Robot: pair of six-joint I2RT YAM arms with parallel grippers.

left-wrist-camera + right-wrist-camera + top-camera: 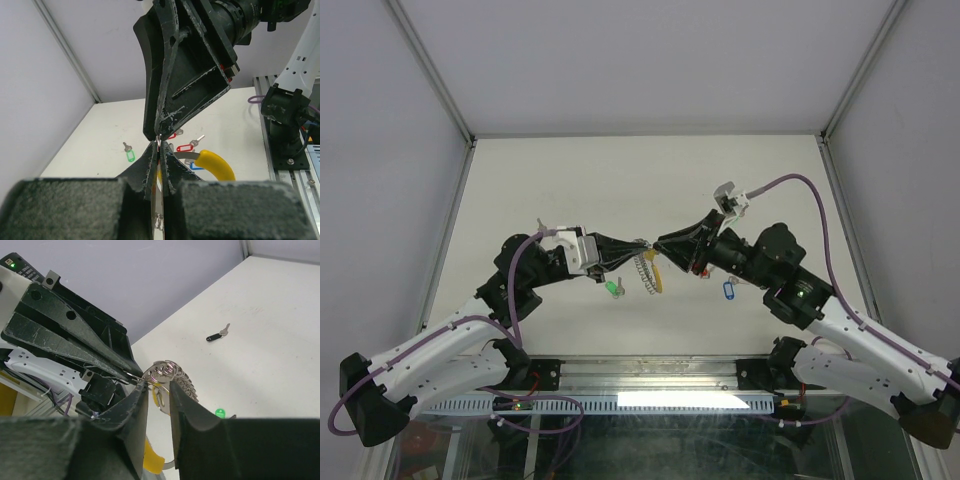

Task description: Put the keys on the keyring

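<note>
My left gripper (638, 245) is shut on the keyring's thin wire (158, 144) and holds the ring above the table. The keyring (646, 268) hangs between both grippers, its silvery coil (176, 374) and yellow segment (212, 163) in view. My right gripper (662, 243) meets the left one tip to tip. Its jaws stand a little apart astride the ring's wire (156, 386), which touches the left fingertip (141, 385). A green key (614, 288), a blue key (728, 290) and red keys (184, 148) lie on the table below. A black key (218, 335) lies farther off.
White enclosure walls stand on three sides, with metal posts at the corners (472, 138). A metal rail (650, 375) runs along the near edge. The right arm's base and cables (287, 120) stand at the table's near edge.
</note>
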